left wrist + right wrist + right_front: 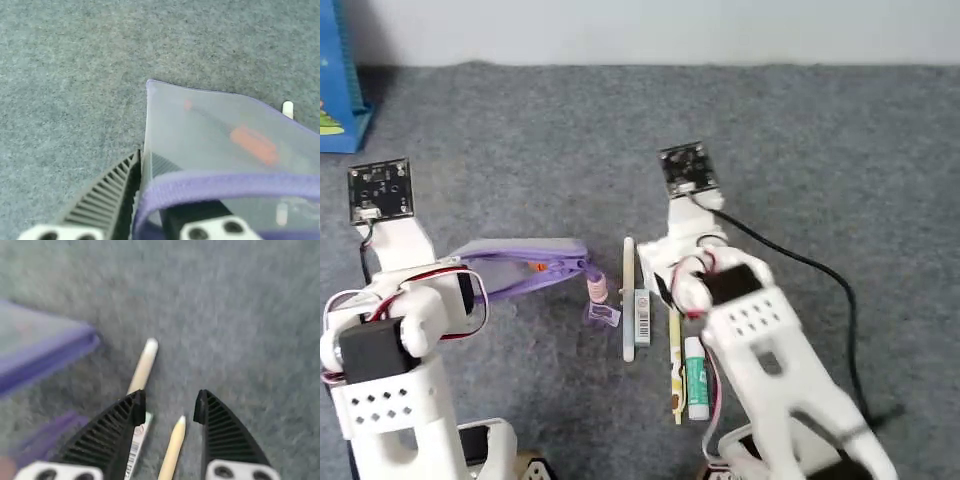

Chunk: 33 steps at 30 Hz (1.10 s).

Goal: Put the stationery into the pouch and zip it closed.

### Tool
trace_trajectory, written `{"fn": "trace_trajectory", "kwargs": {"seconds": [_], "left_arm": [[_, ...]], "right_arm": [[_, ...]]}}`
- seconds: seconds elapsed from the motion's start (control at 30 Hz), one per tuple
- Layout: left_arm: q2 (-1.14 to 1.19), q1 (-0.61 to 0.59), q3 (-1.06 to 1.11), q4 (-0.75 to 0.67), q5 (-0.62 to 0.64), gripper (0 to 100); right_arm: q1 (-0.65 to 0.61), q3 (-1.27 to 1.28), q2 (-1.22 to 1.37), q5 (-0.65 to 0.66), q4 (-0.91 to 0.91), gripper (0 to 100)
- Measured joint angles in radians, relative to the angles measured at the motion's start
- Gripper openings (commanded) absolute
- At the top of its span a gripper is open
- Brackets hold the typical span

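First, nearest the arm bases, a glue stick (696,375) with a green label lies flat on the grey carpet (840,150), just beside the right arm. A yellow pencil (674,368) lies alongside it, close and roughly parallel. Next out, a small barcoded item lies lengthwise, just beside the pencil, and a longer pale pen lies beyond it on the pouch's side. A small purple piece (603,316) sits between the pen and the pouch, with a pink tab (597,290) just above it near the pouch's end; what either one is cannot be told. The right gripper (170,400) hangs over the pencil and pen with its jaws apart and nothing between them. In its wrist view the pencil's tip lies below the gap, and the pen's rounded end lies past one finger (112,430). The left gripper (147,162) is clamped on one edge of the pouch (520,262). One ribbed finger (107,200) presses on the outside and the other shows dimly through the clear wall. The pouch, translucent with a purple zipper band, lies on the carpet between the two arms, stretching from the left gripper toward the pen. An orange item (252,142) shows inside it. Farthest, a blue box (335,90) stands at the carpet's far corner, well apart from the rest.
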Motion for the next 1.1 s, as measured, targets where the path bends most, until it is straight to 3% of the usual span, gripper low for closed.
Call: {"fn": "trace_trajectory", "kwargs": {"seconds": [0.53, 1.1], "left_arm": [[-0.002, -0.005, 0.032, 0.000, 0.000, 1], [-0.002, -0.005, 0.032, 0.000, 0.000, 1]], "right_arm": [[-0.095, -0.269, 0.600, -0.130, -0.008, 15.8], [-0.115, -0.313, 0.678, -0.166, -0.023, 15.7]]}}
